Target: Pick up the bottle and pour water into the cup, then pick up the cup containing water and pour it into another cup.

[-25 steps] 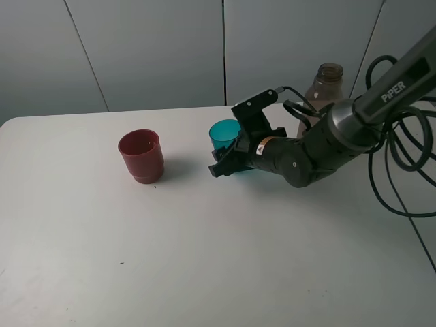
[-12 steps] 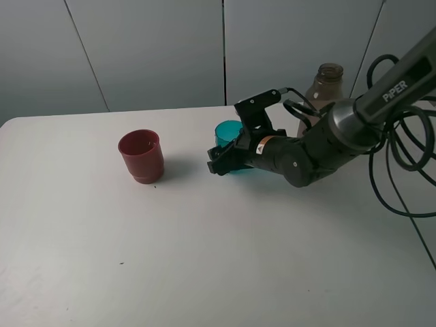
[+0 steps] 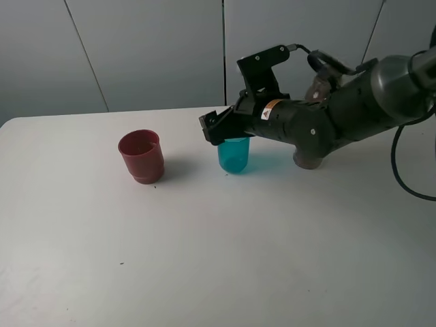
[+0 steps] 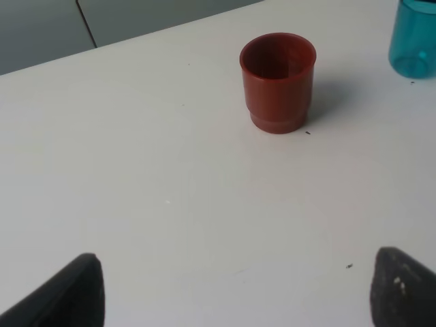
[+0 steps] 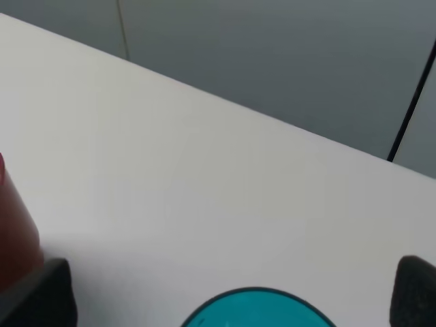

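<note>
Black and spread wide, the right gripper (image 3: 219, 128) hangs just above the rim of the teal cup (image 3: 234, 154), holding nothing; in the right wrist view its two fingertips (image 5: 413, 294) stand far apart at either edge, with the cup's rim (image 5: 259, 308) low between them. That cup stands upright on the white table (image 3: 204, 259), near the middle and toward the far edge, free of the jaws. Behind the arm, to the right, the smoky brown bottle (image 3: 308, 161) is mostly hidden; only its base and a bit of its neck show. To the left of the teal cup, well apart from it, the red cup (image 3: 141, 156) stands upright. The left gripper (image 4: 231, 289) is out of the high view; its wrist camera shows two dark fingertips (image 4: 68, 294) wide apart and empty, near side of the table, facing the red cup (image 4: 278, 82).
</note>
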